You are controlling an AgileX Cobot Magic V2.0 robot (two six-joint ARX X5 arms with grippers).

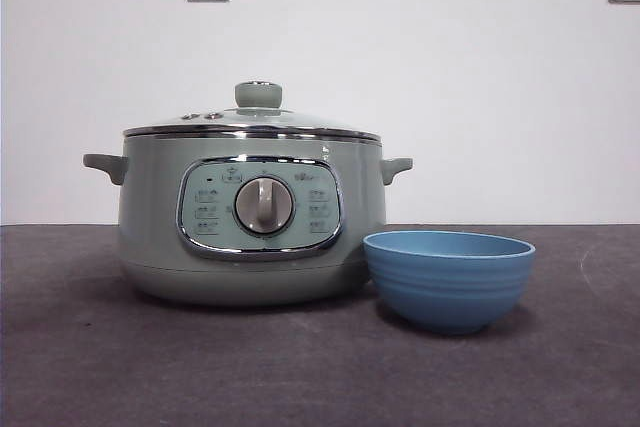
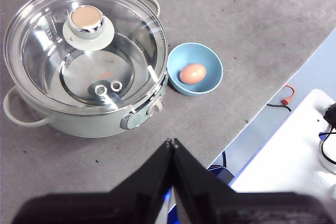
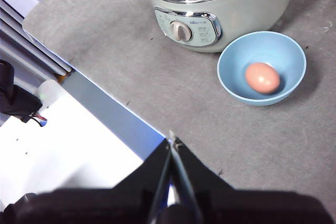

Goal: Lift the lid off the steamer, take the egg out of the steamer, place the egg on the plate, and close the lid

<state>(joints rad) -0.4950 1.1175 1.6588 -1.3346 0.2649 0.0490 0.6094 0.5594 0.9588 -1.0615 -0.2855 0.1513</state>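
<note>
- Both claws clenched and bare, jaws pressed together: left claw [image 2: 171, 141] and right claw [image 3: 171, 141] low in their wrist views, above the surface [image 1: 300, 367].
- Plate [image 1: 448, 279] at lower right of front view, cradling the egg [image 2: 192, 73].
- Just beside it, left of centre, steamer [image 1: 250, 217], capped by the lid [image 1: 255, 119].

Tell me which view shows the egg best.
Right wrist view: the egg lies large and unobstructed inside the plate. Left wrist view shows it too, but smaller. Front view hides it behind the plate's wall.
</note>
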